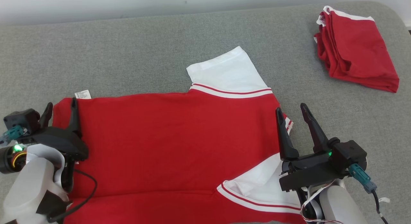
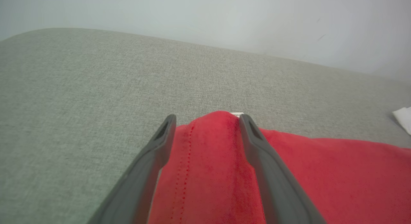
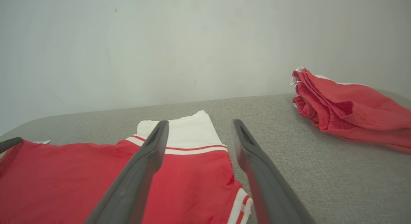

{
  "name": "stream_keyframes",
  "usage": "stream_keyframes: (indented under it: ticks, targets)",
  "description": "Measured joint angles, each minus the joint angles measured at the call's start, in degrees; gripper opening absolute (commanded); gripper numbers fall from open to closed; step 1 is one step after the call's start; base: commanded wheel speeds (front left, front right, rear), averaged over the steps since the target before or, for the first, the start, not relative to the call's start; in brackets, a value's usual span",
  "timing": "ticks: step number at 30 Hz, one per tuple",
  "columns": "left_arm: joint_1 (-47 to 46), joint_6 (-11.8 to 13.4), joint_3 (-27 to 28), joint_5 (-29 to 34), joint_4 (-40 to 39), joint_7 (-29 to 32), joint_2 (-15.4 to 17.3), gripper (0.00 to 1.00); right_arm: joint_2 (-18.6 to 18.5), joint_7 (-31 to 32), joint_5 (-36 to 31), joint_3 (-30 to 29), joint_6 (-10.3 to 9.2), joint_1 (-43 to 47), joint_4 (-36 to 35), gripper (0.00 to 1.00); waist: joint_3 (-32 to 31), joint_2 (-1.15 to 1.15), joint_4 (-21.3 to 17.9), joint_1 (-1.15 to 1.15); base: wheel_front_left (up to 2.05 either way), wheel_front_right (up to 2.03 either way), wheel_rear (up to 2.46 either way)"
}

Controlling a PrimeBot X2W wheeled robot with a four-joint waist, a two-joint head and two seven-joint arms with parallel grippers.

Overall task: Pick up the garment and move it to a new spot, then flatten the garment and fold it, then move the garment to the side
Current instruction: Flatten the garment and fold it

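Plainly, the garment [image 1: 176,137] lies on grey upholstery [image 1: 160,40] before a pale wall [image 1: 96,5].

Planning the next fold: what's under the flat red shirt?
The grey surface shows all round the red shirt, and a white tag sticks out at its far left corner. Whatever lies beneath the cloth itself is covered, so I cannot tell.

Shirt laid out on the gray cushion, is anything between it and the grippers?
Nothing visible. The left gripper sits over the shirt at one end, the right gripper at the other. The folded pile lies apart.
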Motion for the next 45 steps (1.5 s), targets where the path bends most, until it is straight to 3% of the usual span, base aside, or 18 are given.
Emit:
stream_keyframes:
  ticks: [12,13,14,15,16,26,30,38,45]
  targets:
    - [-3.4,0.0,-2.8,-4.1,4.8,0.0,0.3,1.00,-1.2,0.0,-0.5,0.6,0.00,-0.9,0.4,1.00,1.3,0.00,-0.5,0.00,0.00,0.00,0.00]
    - [-3.7,0.0,-3.1,-4.4,5.3,0.0,0.3,0.93,-1.2,0.0,-0.5,0.6,0.00,-1.1,0.5,1.00,1.4,0.00,-0.5,0.00,0.00,0.00,0.00]
    - [-4.0,0.0,-3.3,-4.6,5.8,0.0,0.3,0.42,-1.3,0.0,-0.5,0.5,0.00,-1.2,0.5,1.00,1.4,0.00,-0.5,0.00,0.00,0.00,0.00]
    - [-4.4,0.0,-3.4,-5.0,6.5,0.0,0.3,0.28,-1.3,0.0,-0.6,0.5,0.00,-1.3,0.5,1.00,1.4,0.00,-0.4,0.00,0.00,0.00,0.00]
    - [-4.6,0.0,-3.7,-5.6,7.0,0.0,0.3,0.00,-1.3,0.0,-0.7,0.5,0.00,-1.3,0.6,1.00,1.5,0.00,-0.3,0.00,0.00,0.00,0.00]
    - [-4.7,0.0,-4.3,-6.8,1.9,0.0,0.8,0.00,-2.2,0.0,-0.9,2.2,0.00,-5.9,3.3,1.00,1.6,0.00,1.5,0.00,0.00,0.00,0.00]
    - [-3.9,0.0,-2.6,-6.2,-2.5,0.0,0.4,0.00,-3.6,0.4,-0.4,3.1,0.00,-12.2,10.4,1.00,1.8,0.00,2.9,0.00,0.00,0.00,0.00]
    - [-1.5,0.0,-1.0,-1.6,-10.1,0.0,-3.0,0.00,-4.9,10.0,0.5,2.2,0.00,-30.7,27.5,1.00,3.4,0.00,5.8,0.00,0.00,0.00,0.00]
    - [-1.5,0.0,-1.4,0.9,-13.6,0.0,-5.8,0.00,-5.1,14.3,-2.1,1.9,0.00,-41.9,41.0,1.00,5.6,0.00,8.6,0.00,0.00,0.00,0.00]
